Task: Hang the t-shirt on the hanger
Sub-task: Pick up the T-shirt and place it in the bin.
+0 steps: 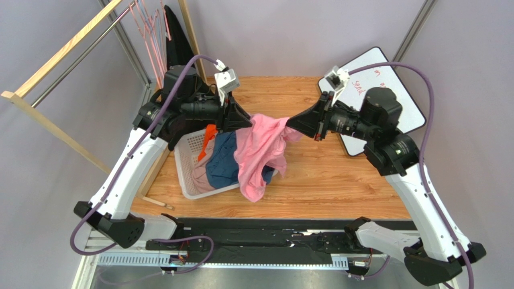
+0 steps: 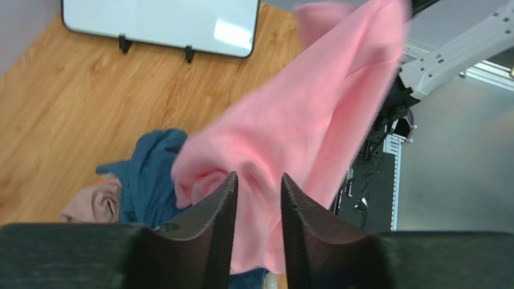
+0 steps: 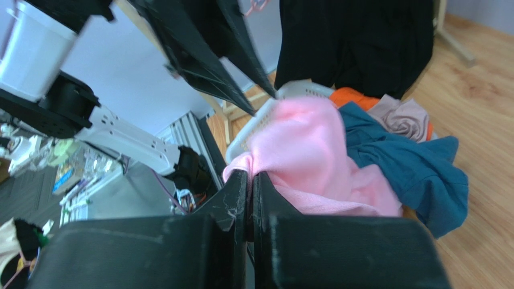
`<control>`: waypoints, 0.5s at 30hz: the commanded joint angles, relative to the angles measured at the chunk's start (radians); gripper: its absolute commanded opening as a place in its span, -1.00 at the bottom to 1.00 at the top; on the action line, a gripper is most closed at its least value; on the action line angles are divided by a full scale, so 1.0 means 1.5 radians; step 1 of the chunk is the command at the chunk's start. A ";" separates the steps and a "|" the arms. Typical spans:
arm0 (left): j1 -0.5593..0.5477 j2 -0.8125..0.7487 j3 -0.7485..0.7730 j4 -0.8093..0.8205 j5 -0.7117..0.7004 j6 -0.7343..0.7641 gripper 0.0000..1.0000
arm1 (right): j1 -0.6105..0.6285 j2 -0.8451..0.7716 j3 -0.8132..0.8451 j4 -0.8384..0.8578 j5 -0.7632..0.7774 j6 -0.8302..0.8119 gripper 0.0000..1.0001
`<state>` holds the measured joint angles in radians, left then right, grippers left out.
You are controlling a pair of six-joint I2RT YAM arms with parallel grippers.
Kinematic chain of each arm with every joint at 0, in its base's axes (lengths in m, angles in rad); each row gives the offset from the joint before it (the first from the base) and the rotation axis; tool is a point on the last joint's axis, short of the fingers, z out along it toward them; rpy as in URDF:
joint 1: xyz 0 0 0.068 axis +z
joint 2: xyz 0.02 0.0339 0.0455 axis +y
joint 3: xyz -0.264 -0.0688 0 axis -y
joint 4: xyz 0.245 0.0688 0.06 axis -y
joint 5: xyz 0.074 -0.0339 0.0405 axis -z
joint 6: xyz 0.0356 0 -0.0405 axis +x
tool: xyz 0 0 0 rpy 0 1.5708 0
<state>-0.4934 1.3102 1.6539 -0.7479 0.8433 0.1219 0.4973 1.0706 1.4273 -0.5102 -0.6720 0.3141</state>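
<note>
The light-pink t-shirt (image 1: 262, 150) hangs bunched between my two grippers, over the white basket (image 1: 187, 144), its lower part draping down past the basket's right edge. My right gripper (image 1: 291, 124) is shut on a fold of the t-shirt (image 3: 301, 150), its jaws (image 3: 250, 174) pinching the cloth at the tips. My left gripper (image 1: 248, 123) is at the shirt's upper left edge, jaws (image 2: 259, 177) slightly apart, with pink cloth (image 2: 301, 120) showing between and beyond them. Thin pink hangers (image 1: 151, 30) hang on the rail at the far left.
The basket holds a blue t-shirt (image 1: 220, 159), an orange garment (image 1: 209, 135) and a beige one (image 2: 90, 205). A long black garment (image 1: 175, 36) hangs on the wooden rack behind. A whiteboard (image 1: 362, 66) stands at the far right of the table.
</note>
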 commanded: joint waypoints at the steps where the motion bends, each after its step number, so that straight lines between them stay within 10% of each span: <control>1: 0.040 0.015 -0.016 -0.017 -0.042 0.003 -0.16 | 0.005 -0.040 0.039 0.064 0.094 0.066 -1.00; 10: 0.031 -0.217 -0.274 0.069 -0.022 0.101 0.79 | 0.006 0.010 0.148 0.072 0.268 0.164 -1.00; 15: -0.156 -0.336 -0.400 0.116 -0.208 0.147 0.86 | 0.005 0.038 0.192 0.094 0.328 0.198 -1.00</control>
<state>-0.5377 0.9016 1.1530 -0.6998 0.7391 0.2569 0.5014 1.1103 1.6367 -0.4637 -0.3153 0.5362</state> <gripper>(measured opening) 0.927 0.007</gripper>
